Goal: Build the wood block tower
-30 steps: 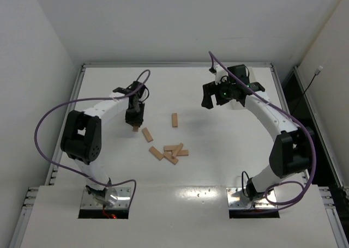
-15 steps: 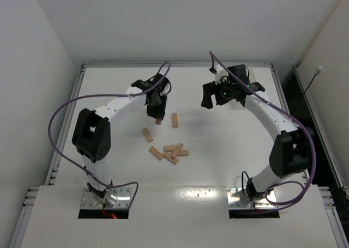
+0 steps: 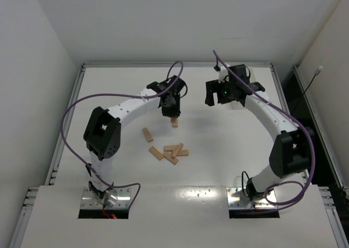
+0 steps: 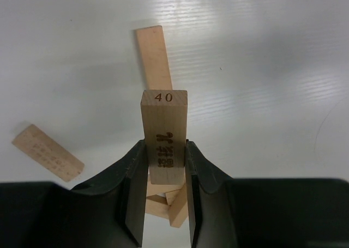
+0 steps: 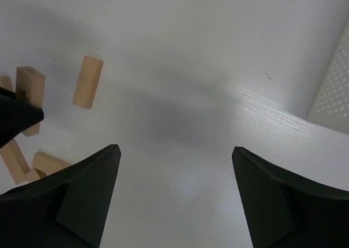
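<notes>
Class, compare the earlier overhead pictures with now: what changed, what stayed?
The left claw, shut on a wood block, swung it rightward and farther out, ending over the lone block. The right claw stayed open; the loose blocks did not move.

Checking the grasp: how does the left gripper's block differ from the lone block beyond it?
The held block is clamped in the left gripper; the lone block lies flat, free. The held block shows a stamped 40; the lone block looks plain. Both tan wood.
</notes>
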{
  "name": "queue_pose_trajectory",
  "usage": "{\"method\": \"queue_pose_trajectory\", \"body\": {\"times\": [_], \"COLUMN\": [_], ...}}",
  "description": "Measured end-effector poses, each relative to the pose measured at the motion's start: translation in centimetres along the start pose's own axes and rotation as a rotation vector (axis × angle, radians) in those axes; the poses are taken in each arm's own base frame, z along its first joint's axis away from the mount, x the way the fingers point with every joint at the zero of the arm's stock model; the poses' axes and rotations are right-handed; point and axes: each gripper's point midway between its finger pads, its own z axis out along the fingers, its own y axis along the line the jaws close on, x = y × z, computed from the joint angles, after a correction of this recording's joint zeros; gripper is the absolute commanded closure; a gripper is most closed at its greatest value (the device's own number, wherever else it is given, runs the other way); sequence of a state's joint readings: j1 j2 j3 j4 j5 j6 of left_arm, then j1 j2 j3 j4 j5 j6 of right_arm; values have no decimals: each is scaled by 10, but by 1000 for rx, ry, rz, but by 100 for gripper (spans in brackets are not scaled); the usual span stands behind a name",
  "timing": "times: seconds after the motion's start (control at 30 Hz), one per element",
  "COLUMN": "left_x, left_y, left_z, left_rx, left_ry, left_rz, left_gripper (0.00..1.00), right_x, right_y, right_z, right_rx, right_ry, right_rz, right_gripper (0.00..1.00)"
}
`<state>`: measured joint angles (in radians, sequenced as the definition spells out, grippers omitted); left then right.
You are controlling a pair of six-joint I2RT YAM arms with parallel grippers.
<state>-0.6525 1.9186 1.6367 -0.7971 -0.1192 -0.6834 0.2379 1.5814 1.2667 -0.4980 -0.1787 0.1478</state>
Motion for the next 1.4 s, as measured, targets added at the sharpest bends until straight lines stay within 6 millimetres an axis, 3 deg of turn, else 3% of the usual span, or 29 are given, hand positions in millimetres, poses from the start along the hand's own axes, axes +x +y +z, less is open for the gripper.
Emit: {"method": "queue_pose_trajectory", "body": {"times": [0.17, 0.67, 1.4], "left_x": [10, 5, -1], "left_y": [1, 8, 3], "left_z": [18, 49, 67], "left_rx": [-54, -132, -148], "left_ry": [13, -2, -7], "left_rz": [-9, -22, -28], "left_gripper": [100, 100, 100], "right_x": [-1, 0, 5], "right_y": [-3, -1, -6], "right_z": [0, 2, 10], "right_rx": [22, 14, -22], "right_ry": [-3, -1, 16], "right_rz": [22, 36, 81], "right_gripper": [20, 22, 23]}}
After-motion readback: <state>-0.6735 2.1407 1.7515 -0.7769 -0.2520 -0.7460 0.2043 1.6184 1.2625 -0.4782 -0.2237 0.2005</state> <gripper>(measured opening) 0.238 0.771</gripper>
